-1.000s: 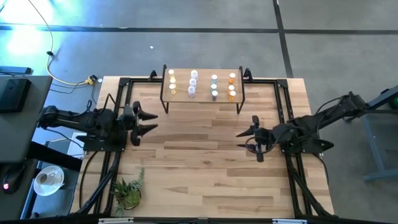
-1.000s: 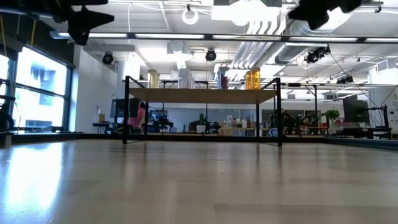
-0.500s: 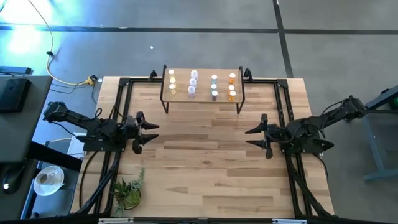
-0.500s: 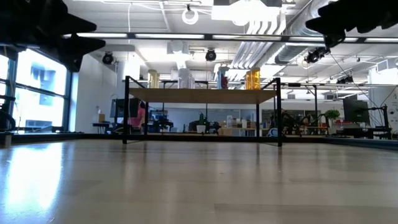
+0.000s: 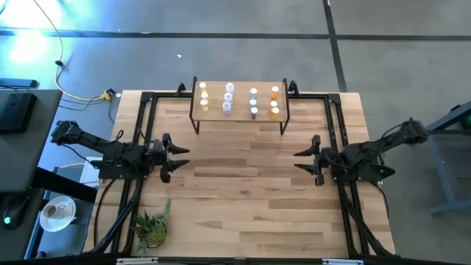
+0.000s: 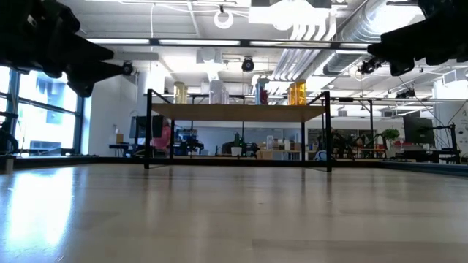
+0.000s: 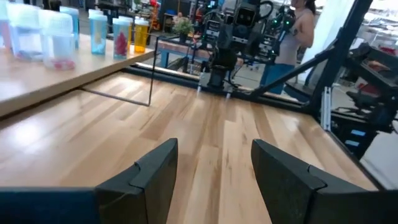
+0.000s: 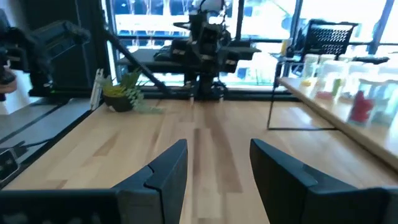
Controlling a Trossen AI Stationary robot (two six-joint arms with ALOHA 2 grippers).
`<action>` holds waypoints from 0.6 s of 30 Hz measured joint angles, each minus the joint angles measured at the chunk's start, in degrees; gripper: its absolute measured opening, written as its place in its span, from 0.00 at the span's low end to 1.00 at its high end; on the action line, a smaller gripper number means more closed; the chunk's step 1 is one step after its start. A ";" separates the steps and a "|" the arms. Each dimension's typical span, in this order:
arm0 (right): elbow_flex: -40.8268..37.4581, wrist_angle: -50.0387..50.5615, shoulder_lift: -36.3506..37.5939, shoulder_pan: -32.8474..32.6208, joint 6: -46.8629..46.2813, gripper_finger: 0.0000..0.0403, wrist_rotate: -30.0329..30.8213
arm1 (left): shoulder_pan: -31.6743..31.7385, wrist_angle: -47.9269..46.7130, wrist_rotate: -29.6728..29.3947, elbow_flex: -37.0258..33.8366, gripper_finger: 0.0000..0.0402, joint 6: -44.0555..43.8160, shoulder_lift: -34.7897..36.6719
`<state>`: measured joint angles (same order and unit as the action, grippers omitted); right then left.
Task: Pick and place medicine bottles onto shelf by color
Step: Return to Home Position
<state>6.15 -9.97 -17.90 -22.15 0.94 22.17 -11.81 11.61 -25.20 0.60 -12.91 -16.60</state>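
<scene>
The shelf (image 5: 239,110) stands at the table's far middle on thin black legs. Several medicine bottles (image 5: 228,98) stand on it in rows by color: yellowish, white, bluish, and orange (image 6: 296,93) at the right. My left gripper (image 5: 185,157) hovers open near the table's left edge, pointing level toward the right. Facing it from the right edge, my right gripper (image 5: 296,160) is also open. Nothing lies between the fingers of the left gripper (image 7: 214,149) or the right gripper (image 8: 217,149).
A small potted plant (image 5: 152,224) sits at the near left corner. Black frame rails (image 5: 140,125) run along the table's left and right sides. Bare tabletop (image 5: 239,177) lies between the grippers. A person (image 7: 301,25) stands beyond the table.
Both grippers have sunk toward the table. The left one has also shifted a little toward the near edge. The right one has drawn back toward the right edge and tipped up to level. Neither has opened or shut.
</scene>
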 joint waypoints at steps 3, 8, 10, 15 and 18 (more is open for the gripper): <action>-0.48 1.27 3.03 0.02 1.55 0.41 1.25 | 0.26 0.97 -1.03 0.02 0.49 3.17 0.02; -0.48 6.78 8.14 0.02 2.04 0.41 1.83 | 1.74 1.56 -7.32 0.02 0.49 10.62 0.02; -0.48 10.58 10.06 0.02 0.91 0.41 2.79 | 2.49 1.54 -10.67 0.02 0.49 12.98 0.02; -0.50 17.67 13.79 0.04 -4.97 0.41 6.99 | 4.17 1.61 -14.72 0.02 0.49 17.54 0.02; -0.50 19.62 14.97 0.02 -8.19 0.41 7.82 | 5.01 1.95 -14.72 0.02 0.49 20.20 0.02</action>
<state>5.65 9.65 -2.93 -22.13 -7.25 30.00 -6.80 13.56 -39.92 0.62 7.29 -16.58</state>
